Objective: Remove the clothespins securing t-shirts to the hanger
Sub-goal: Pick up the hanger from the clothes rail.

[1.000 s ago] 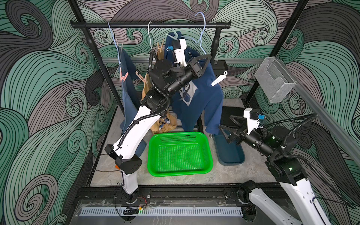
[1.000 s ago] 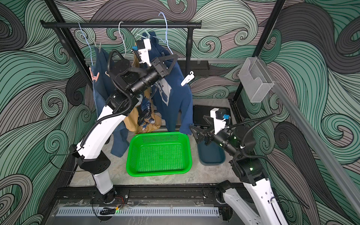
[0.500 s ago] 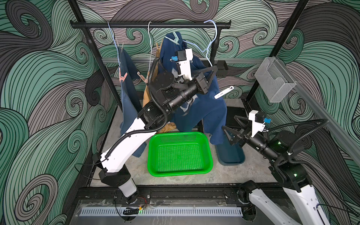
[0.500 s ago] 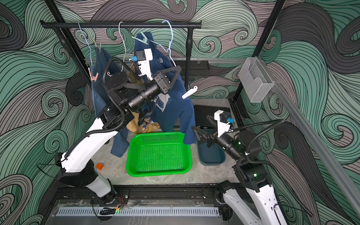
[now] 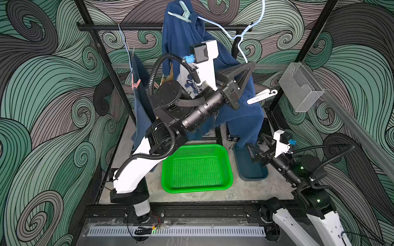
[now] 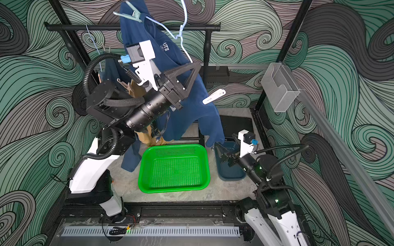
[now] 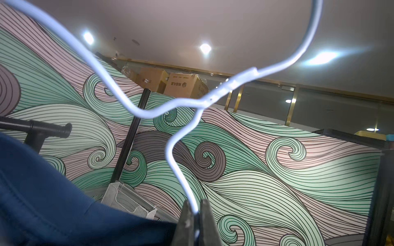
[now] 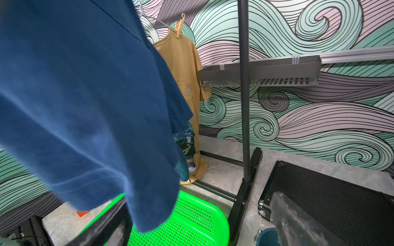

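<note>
Clothespins (image 6: 130,13): any off yet?

Reply: nope. Teal pin (image 5: 180,13) and white pin (image 5: 261,97) grip the navy shirt (image 5: 241,119), pink pin (image 5: 136,83) and tan pin (image 8: 180,25) the other shirts (image 8: 181,70). Left fingers (image 7: 207,221) clamp its hanger (image 7: 180,174); right fingers (image 8: 298,225) gape over the tray (image 5: 253,173).

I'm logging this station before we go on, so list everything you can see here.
navy shirt: one, navy, on the held hanger, above the rail
blue shirt: one, blue, at the rail's left end
tan shirt: one, tan, between the other two
hangers: three, pale blue and white, one off the rail, in left claw
teal peg: one, teal, navy shirt's raised shoulder
white peg: one, white, navy shirt's lower shoulder
pink peg: one, pink, blue shirt
tan peg: one, tan, tan shirt's shoulder
rail: one, black, at back
basket: one, green, floor, middle
tray: one, dark blue, beside basket
mesh bin: one, grey, right wall
left claw: one, black, shut on hanger
right claw: one, black, open, high over tray
</note>
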Controlling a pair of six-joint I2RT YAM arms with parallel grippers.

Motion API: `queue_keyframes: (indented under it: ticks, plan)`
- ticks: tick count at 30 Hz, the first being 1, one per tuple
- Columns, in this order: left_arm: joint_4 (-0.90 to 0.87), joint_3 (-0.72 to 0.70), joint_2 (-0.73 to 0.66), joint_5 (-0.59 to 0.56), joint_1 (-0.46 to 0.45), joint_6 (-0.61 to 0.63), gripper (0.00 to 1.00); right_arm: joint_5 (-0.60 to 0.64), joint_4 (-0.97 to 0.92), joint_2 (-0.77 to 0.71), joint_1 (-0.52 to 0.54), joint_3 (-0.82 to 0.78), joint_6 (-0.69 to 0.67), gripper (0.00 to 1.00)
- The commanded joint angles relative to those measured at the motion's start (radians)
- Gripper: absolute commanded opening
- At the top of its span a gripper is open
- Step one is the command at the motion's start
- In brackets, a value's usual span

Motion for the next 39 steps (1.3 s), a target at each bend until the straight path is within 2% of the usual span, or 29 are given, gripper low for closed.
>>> queue_keyframes:
  ticks: [1,4,7,9,12,16,23,31,34,39]
  plan:
    - [0.06,0.025,0.03,-0.093,-0.072,0.211,0.0,0.045,0.021,-0.022,0.005,-0.005,-0.002,0.99]
    - [0.089,0.046,0.051,-0.127,-0.118,0.269,0.0,0.049,0.015,-0.029,0.004,-0.004,-0.005,0.99]
    - [0.08,0.032,0.04,-0.174,-0.123,0.247,0.0,0.045,0.006,-0.037,0.005,0.002,-0.008,0.99]
    - [0.12,-0.046,0.003,-0.194,-0.124,0.227,0.0,0.042,0.003,-0.039,0.005,0.005,-0.011,0.99]
    - [0.251,-0.251,-0.083,-0.225,-0.124,0.193,0.0,0.036,-0.01,-0.045,0.004,0.005,-0.018,0.99]
    - [0.279,-0.382,-0.148,-0.254,-0.117,0.168,0.0,0.036,-0.019,-0.06,0.004,0.002,-0.025,0.99]
    - [0.326,-0.544,-0.247,-0.241,-0.064,0.084,0.0,0.037,-0.019,-0.06,0.004,-0.004,-0.021,0.99]
    - [0.327,-0.642,-0.3,-0.165,0.058,-0.075,0.0,0.045,-0.022,-0.052,0.004,0.0,-0.025,0.99]
    - [0.325,-0.654,-0.3,-0.123,0.118,-0.135,0.0,0.045,-0.024,-0.051,0.004,-0.004,-0.025,0.99]
    - [0.34,-0.651,-0.286,-0.112,0.136,-0.146,0.0,0.042,-0.027,-0.046,0.004,0.017,-0.027,0.99]
